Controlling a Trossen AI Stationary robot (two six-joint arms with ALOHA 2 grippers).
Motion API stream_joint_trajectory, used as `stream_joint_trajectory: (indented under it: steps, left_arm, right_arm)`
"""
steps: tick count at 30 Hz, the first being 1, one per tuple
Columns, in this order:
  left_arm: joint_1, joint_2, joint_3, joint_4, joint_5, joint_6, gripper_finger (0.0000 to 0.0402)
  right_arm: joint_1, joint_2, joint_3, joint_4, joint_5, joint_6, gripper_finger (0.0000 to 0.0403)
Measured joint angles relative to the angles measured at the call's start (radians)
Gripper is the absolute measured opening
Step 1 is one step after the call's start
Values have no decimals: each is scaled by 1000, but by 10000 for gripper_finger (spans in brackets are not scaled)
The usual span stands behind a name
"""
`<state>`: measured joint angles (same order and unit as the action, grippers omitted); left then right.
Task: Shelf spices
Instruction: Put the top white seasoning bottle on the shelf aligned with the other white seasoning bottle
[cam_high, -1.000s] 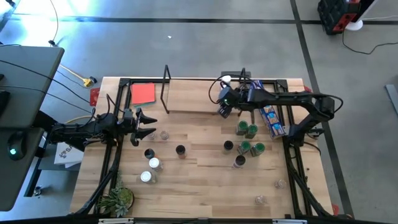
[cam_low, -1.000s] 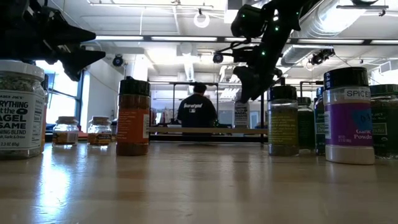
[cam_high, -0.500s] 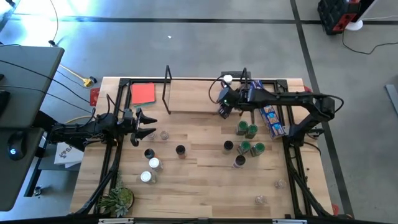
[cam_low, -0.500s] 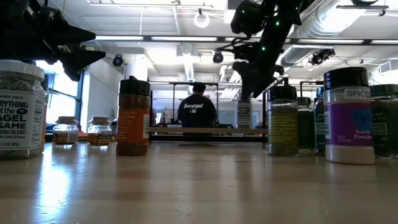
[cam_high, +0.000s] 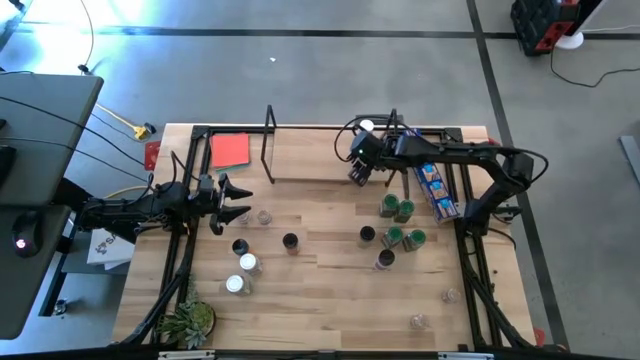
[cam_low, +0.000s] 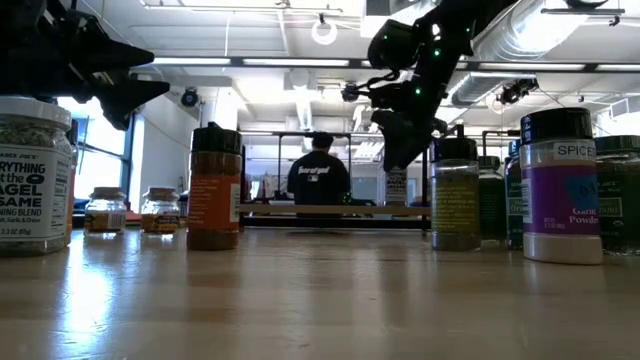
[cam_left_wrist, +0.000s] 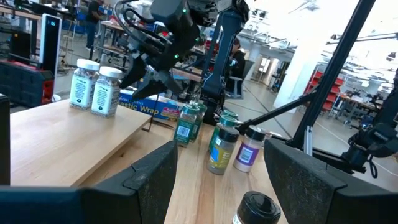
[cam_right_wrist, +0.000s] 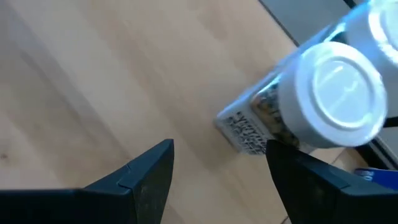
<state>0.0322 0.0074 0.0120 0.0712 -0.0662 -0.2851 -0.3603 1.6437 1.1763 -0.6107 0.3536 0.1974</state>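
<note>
The shelf (cam_high: 325, 165) stands at the far middle of the surface (cam_high: 320, 300), a low light-wood rack with black uprights at its ends. Two white-lidded jars (cam_left_wrist: 96, 90) stand side by side on its top board near the right end; in the right wrist view one white lid (cam_right_wrist: 333, 96) shows just ahead of the fingers, apart from them.

The right gripper (cam_high: 358, 177) hangs over the right part of the shelf, fingers spread and empty. In the low view it shows above the shelf board, near the white-lidded jars.

The left gripper (cam_high: 236, 200) waits at the left side of the surface, jaws apart, holding nothing. A small clear jar (cam_high: 264, 216) stands just beside it.

The remaining spices stand on the surface in front of the shelf:
- A cluster of green-lidded jars (cam_high: 397, 208) at right of centre, with two black-lidded ones (cam_high: 367, 235) near them.
- Two black-lidded jars (cam_high: 289, 241) left of centre.
- Two white-lidded jars (cam_high: 236, 284) nearer the front left.
- Two small clear jars (cam_high: 418, 321) at the front right.

A red card (cam_high: 230, 150) lies at the far left. A blue packet (cam_high: 435, 190) lies along the right side. A small plant (cam_high: 188, 322) sits at the front left corner. A person (cam_low: 321, 177) sits in the room beyond.
</note>
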Motion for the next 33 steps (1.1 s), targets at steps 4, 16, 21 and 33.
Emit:
stream_joint_trajectory:
  steps: [4,16,21,33]
  left_arm:
    - [0,0,0,-1,0,0,236]
    - [0,0,0,-1,0,0,236]
    - [0,0,0,-1,0,0,236]
    - [0,0,0,-1,3,0,236]
  right_arm:
    - [0,0,0,-2,68,0,252]
    - [0,0,0,17,68,8,252]
    - [-6,1,0,34,70,17,252]
    - [5,0,12,41,98,39,252]
